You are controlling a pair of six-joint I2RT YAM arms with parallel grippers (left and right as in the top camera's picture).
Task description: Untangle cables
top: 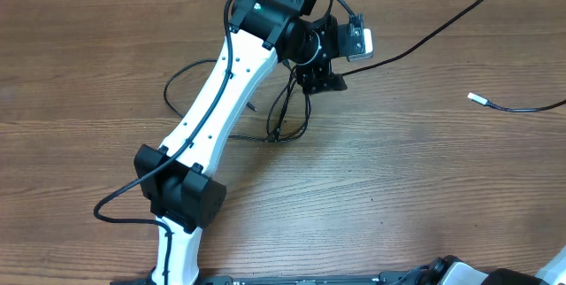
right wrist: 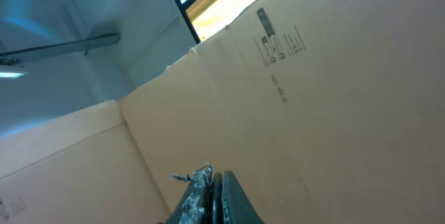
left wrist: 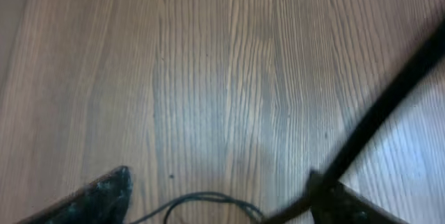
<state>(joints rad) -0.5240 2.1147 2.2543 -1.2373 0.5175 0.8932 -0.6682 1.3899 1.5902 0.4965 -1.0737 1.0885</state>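
Two dark fingertips (left wrist: 104,196) of the left hand (left wrist: 222,200) frame the bottom of the left wrist view. They stand wide apart with nothing clamped between them. A thin black loop (left wrist: 201,197) lies in the gap, and a blurred cord (left wrist: 379,109) crosses diagonally past the right-side finger. Whether that cord touches the finger cannot be told. Beyond them runs the bare wood bench (left wrist: 208,78).

Seen from overhead, the left arm (top: 208,121) reaches up the bench, its hand poised over the cables (top: 285,124), a knot of slack loops near the middle. One long cord trails off toward the far right corner. Another lies well apart on the right, ending in a pale plug (top: 478,98).

The cords look light and limp. They would likely slide and drag their neighbours when pulled, so a pinch on a single strand beside a plug, or on an outer loop, seems the surest hold.

Only the overhead view shows the whole tangle and the stray cord. Only the wrist view shows the spread of the fingers. The right hand (right wrist: 212,195) is raised off the work with its fingers pressed together and holding a thin cord, and it faces a cardboard box (right wrist: 313,113).
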